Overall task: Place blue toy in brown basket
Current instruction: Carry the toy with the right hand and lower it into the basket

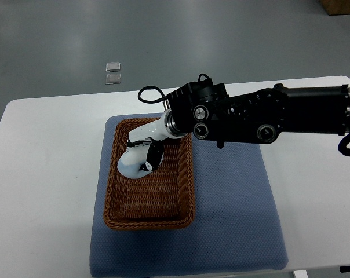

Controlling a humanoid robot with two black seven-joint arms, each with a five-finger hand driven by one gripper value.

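Right hand fingers wrap a smooth, rounded pale-blue toy inside the rectangular woven wicker basket on a blue mat.

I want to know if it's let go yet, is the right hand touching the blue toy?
Touching. In the top view the right hand has its fingers wrapped over the blue toy, above the brown basket.

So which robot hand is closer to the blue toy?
Right. The right hand reaches in from the picture's right and is over the brown basket, its fingers wrapped around the blue toy. The left hand isn't in the picture at all.
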